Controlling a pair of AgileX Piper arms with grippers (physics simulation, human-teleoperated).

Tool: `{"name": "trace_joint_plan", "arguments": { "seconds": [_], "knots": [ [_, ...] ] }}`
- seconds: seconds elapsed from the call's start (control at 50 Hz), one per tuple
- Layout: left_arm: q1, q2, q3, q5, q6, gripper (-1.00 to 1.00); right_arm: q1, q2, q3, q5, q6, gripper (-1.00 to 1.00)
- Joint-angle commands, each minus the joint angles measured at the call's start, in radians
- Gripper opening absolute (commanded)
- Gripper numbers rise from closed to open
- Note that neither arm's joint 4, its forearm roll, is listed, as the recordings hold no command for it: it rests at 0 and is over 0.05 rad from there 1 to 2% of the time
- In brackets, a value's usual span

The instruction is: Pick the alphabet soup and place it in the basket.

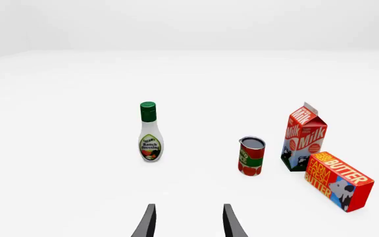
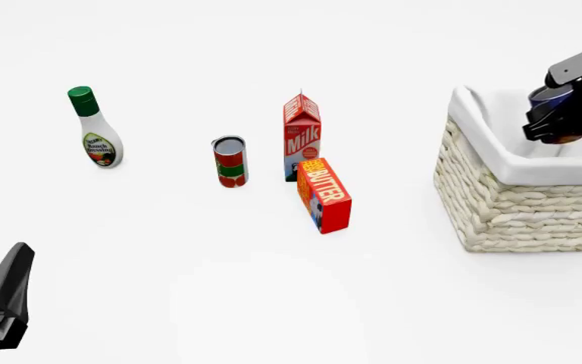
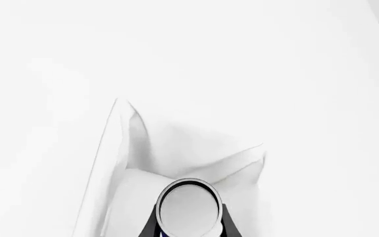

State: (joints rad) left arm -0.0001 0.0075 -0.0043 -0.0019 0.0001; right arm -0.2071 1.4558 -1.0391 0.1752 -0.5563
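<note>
The alphabet soup (image 2: 545, 95) shows blue above and orange-red below around the fingers in the front view, held in my right gripper (image 2: 562, 115) over the opening of the cream wicker basket (image 2: 514, 212) at the right. In the right wrist view the can's silver top (image 3: 189, 207) sits between the dark fingers (image 3: 148, 228), with the basket's white lining (image 3: 176, 148) below and beyond it. My left gripper (image 2: 3, 302) rests at the near left, far from the basket. Its fingers (image 1: 147, 222) stand apart with nothing between them.
On the table stand a ranch dressing bottle (image 2: 96, 129), a red-and-green can (image 2: 230, 161) and a milk carton (image 2: 301, 136). A red butter box (image 2: 323, 195) lies in front of the carton. All are left of the basket.
</note>
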Motion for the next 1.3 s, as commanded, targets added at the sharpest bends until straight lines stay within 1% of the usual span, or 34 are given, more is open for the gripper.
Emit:
{"name": "trace_joint_plan", "arguments": {
  "seconds": [0.02, 0.4, 1.08, 1.1, 1.3],
  "knots": [
    [0.0, 0.0, 0.0, 0.0, 0.0, 1.0, 0.005, 0.029, -0.025, -0.008, 0.018, -1.0],
    [0.0, 0.0, 0.0, 0.0, 0.0, 1.0, 0.003, 0.079, -0.03, -0.028, 0.012, -1.0],
    [0.0, 0.0, 0.0, 0.0, 0.0, 1.0, 0.002, 0.101, -0.033, -0.036, 0.016, -1.0],
    [0.0, 0.0, 0.0, 0.0, 0.0, 1.0, 0.001, 0.102, -0.033, -0.036, 0.015, 1.0],
    [0.0, 0.0, 0.0, 0.0, 0.0, 1.0, -0.003, 0.099, -0.04, -0.032, 0.017, 1.0]
  ]
}}
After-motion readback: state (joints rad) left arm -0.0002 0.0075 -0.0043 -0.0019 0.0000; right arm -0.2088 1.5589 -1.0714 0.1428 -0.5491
